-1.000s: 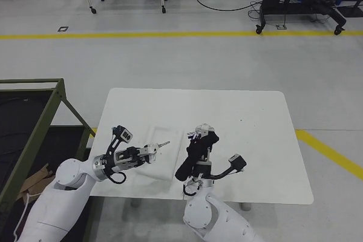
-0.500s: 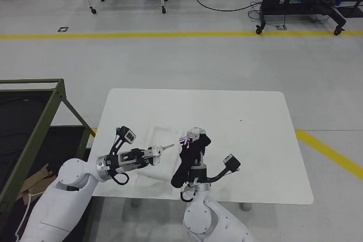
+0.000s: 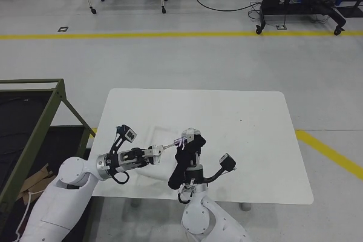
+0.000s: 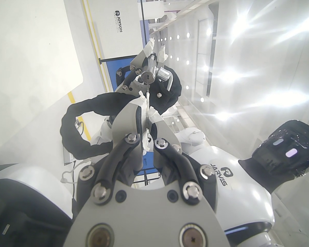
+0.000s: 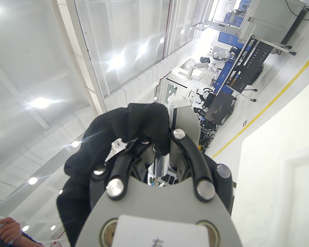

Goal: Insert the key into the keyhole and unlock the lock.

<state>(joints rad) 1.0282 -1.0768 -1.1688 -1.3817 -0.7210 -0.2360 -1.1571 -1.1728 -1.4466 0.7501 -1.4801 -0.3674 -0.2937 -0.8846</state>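
My left gripper [image 4: 147, 113] pinches the key [image 4: 147, 96], tip at the keyhole [image 4: 147, 78] of the lock [image 4: 152, 65] clamped in my right gripper [image 4: 156, 50], above the middle of the table [image 3: 248, 121]. I'd push straight in, then twist.

The left gripper [image 4: 147, 108] is clamping the key [image 4: 147, 95], pointing at the right gripper [image 4: 155, 50] just ahead, which is gripping the lock [image 4: 147, 76].

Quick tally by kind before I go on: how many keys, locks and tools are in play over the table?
Keys: 1, the key, held in the left tool.
Locks: 1, the lock, held in the right tool.
Tools: 2.
Total: 4.
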